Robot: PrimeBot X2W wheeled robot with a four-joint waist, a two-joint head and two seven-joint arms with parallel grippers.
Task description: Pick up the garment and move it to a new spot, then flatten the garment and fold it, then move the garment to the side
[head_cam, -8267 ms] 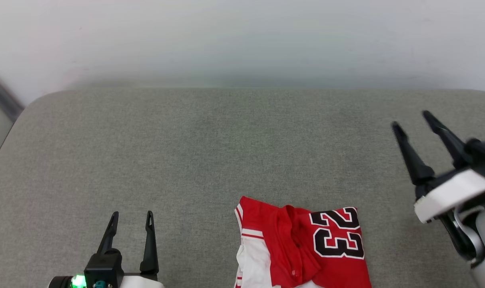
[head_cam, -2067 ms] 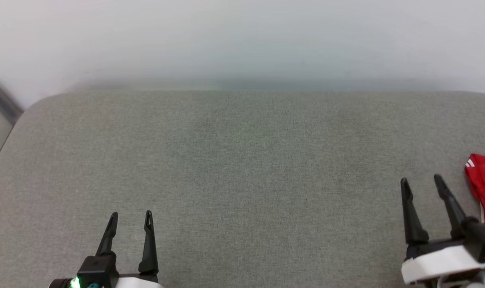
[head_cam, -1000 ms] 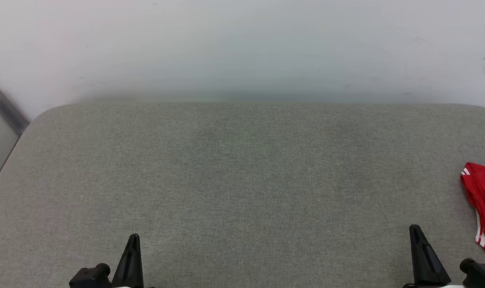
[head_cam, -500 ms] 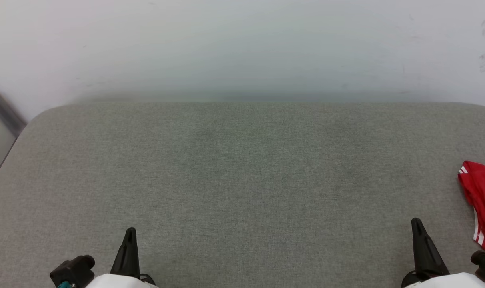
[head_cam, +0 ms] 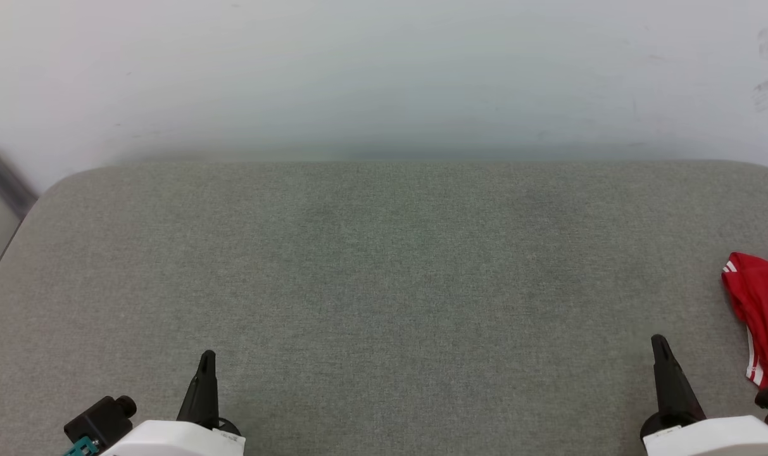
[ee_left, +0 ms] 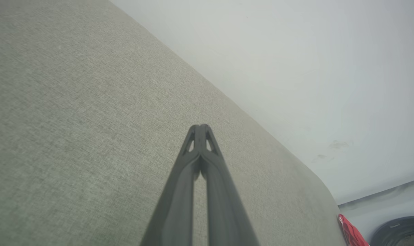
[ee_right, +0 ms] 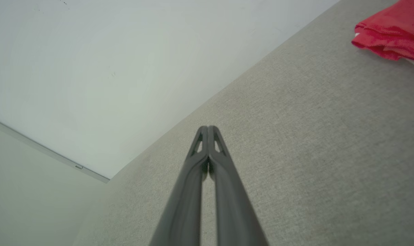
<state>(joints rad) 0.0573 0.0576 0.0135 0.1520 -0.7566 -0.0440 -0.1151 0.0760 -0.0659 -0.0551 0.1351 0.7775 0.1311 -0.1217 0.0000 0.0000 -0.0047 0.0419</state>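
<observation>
Grey cushion (head_cam: pixel 384 266), garment (head_cam: pixel 760 297) far right, left hand (head_cam: pixel 207 358) and right hand (head_cam: pixel 659 342) closed

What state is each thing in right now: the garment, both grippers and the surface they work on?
garment: lying loose in layered folds at the far right of the surface, cut off by the head view's edge, held by neither gripper.
left gripper: shut, holding nothing, above the surface.
right gripper: shut, holding nothing, apart from the garment.
grey padded surface: flat, bearing the garment near its right edge.
</observation>
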